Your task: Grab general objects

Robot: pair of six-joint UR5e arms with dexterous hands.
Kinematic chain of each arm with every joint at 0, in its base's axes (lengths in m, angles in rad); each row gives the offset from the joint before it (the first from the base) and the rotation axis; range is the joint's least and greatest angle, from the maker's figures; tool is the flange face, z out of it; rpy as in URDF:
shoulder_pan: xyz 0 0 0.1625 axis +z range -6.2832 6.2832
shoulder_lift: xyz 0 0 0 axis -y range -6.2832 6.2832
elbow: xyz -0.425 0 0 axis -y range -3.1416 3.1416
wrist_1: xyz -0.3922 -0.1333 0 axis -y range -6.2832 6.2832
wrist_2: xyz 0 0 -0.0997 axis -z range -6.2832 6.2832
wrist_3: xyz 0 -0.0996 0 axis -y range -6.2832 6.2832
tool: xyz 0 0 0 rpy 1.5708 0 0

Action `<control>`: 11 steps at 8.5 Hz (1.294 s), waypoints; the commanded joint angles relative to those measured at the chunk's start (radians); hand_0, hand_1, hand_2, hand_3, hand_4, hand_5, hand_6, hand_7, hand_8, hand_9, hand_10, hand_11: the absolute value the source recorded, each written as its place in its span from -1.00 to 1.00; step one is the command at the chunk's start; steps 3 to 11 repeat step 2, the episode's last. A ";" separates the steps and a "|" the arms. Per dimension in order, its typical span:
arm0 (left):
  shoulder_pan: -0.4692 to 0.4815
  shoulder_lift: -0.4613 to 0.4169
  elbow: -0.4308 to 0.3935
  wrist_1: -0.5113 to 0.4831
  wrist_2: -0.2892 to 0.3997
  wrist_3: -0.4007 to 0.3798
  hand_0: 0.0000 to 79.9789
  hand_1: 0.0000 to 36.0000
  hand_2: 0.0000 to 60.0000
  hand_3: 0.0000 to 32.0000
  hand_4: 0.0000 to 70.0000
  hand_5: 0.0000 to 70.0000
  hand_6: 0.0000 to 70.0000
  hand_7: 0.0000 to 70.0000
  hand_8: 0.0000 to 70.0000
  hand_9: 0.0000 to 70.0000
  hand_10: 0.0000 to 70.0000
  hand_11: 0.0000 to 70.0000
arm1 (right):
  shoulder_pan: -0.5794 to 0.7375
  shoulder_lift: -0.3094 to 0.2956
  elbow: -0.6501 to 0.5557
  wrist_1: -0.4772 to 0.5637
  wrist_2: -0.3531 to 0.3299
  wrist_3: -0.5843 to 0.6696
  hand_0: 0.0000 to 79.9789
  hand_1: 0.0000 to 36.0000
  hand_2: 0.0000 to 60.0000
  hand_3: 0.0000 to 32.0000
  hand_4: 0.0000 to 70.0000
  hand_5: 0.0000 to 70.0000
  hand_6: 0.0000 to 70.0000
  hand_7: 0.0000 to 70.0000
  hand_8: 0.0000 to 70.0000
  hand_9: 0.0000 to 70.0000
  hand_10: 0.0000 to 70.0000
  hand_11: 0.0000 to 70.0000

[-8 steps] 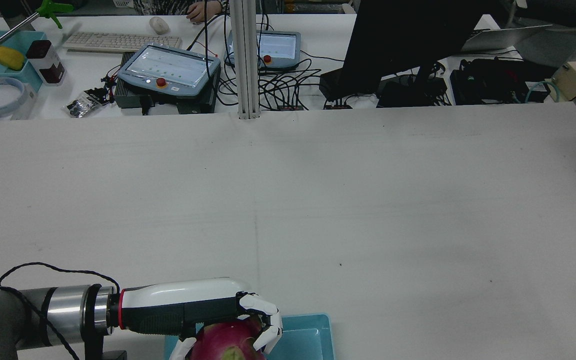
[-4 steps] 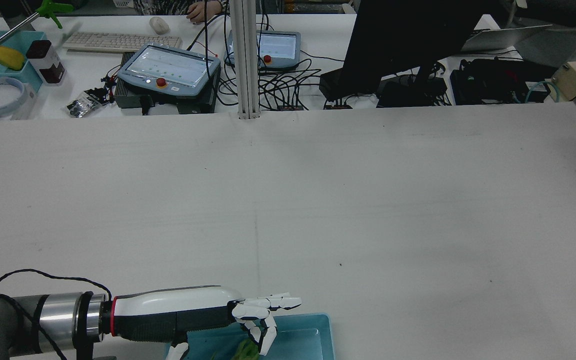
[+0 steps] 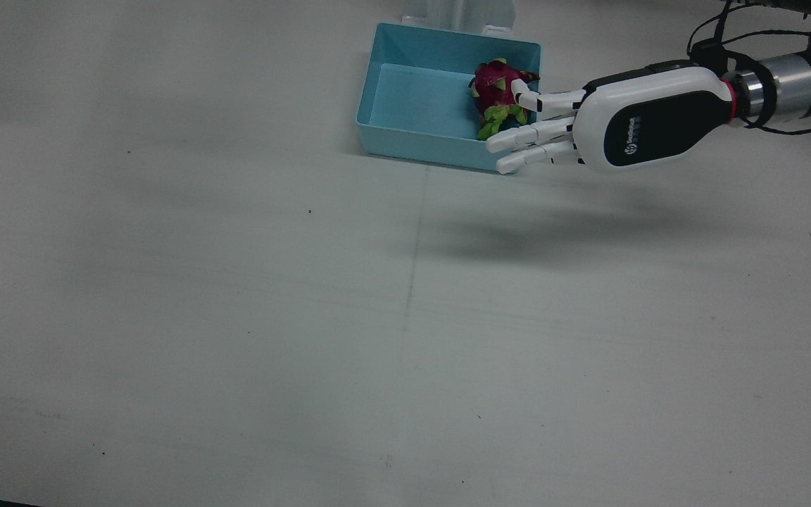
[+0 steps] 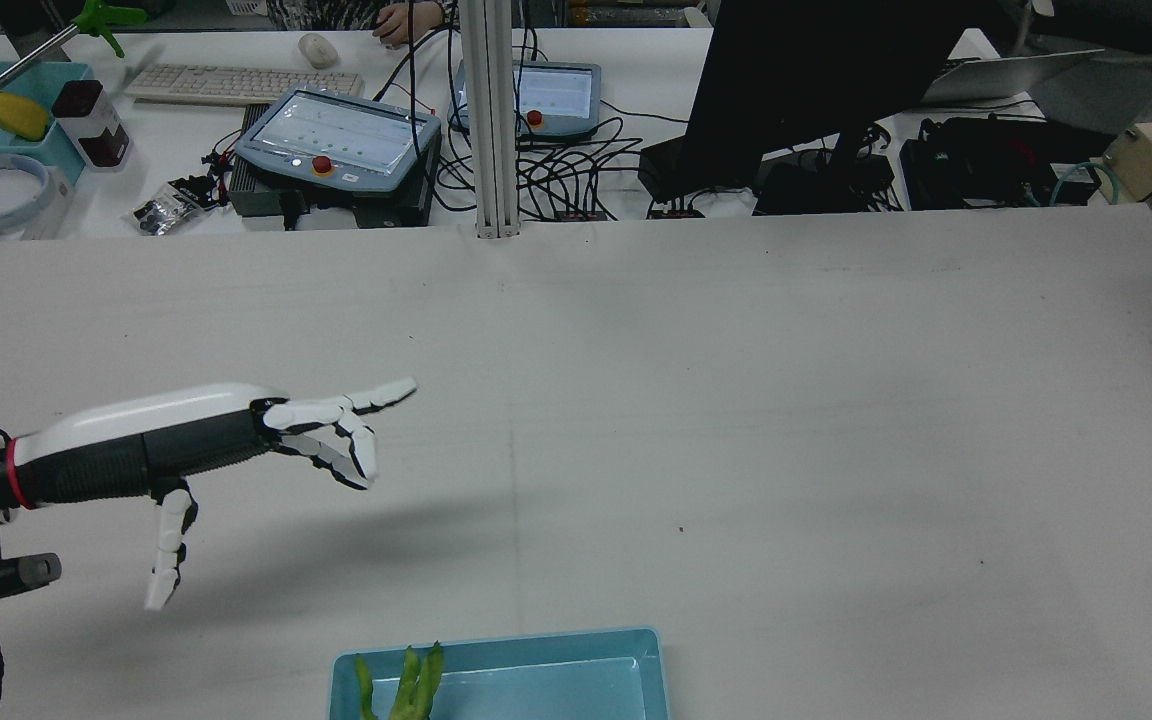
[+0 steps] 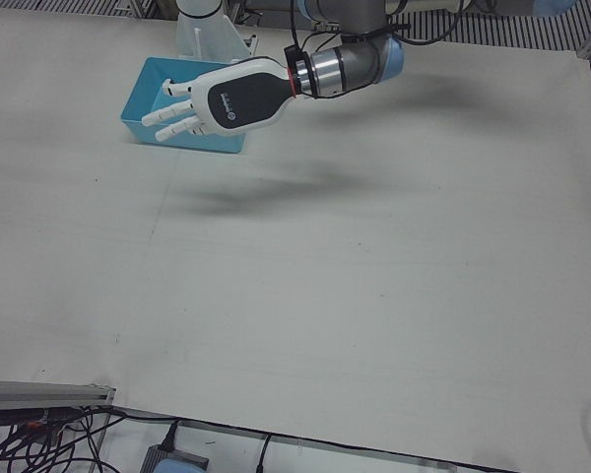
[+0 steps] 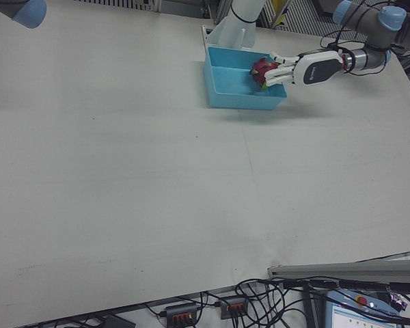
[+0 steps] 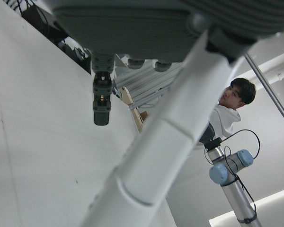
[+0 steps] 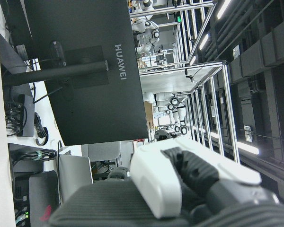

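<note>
A magenta dragon fruit (image 3: 495,79) with green scales lies in the right end of the light blue bin (image 3: 412,137). In the right-front view the dragon fruit (image 6: 261,68) shows in the bin (image 6: 239,99). In the rear view only its green tips (image 4: 414,685) show over the bin (image 4: 576,670). My left hand (image 3: 588,130) is open and empty, fingers stretched out, raised above the table beside the bin's right end. It also shows in the rear view (image 4: 206,440) and the left-front view (image 5: 217,99). The right hand view shows only part of that hand's body (image 8: 180,189).
Beyond the table's far edge stand two teach pendants (image 4: 336,140), a keyboard (image 4: 236,82), a black monitor (image 4: 816,80) and cables. An aluminium post (image 4: 494,120) rises at that edge. An arm pedestal (image 3: 458,14) stands behind the bin.
My left hand held the dragon fruit over the bin, then opened and the fruit dropped in. The open hand has since risen and drawn away from the bin.
</note>
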 commanded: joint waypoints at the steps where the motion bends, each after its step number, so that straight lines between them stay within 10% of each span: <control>1: -0.353 0.032 0.183 -0.083 0.001 -0.026 1.00 0.51 -1.00 0.44 -1.00 0.29 -1.00 -0.92 -0.97 -0.91 -0.83 -0.65 | -0.001 0.000 -0.001 0.000 0.000 0.001 -1.00 -1.00 -1.00 -1.00 -1.00 -1.00 -1.00 -1.00 -1.00 -1.00 -1.00 -1.00; 2: -0.427 -0.011 0.293 -0.106 -0.013 -0.037 1.00 0.57 -1.00 0.46 -1.00 0.48 -1.00 -0.85 -0.94 -0.90 -0.83 -0.64 | -0.001 0.000 -0.001 0.000 0.000 0.001 -1.00 -1.00 -1.00 -1.00 -1.00 -1.00 -1.00 -1.00 -1.00 -1.00 -1.00 -1.00; 11: -0.427 -0.011 0.293 -0.106 -0.013 -0.037 1.00 0.57 -1.00 0.46 -1.00 0.48 -1.00 -0.85 -0.94 -0.90 -0.83 -0.64 | -0.001 0.000 -0.001 0.000 0.000 0.001 -1.00 -1.00 -1.00 -1.00 -1.00 -1.00 -1.00 -1.00 -1.00 -1.00 -1.00 -1.00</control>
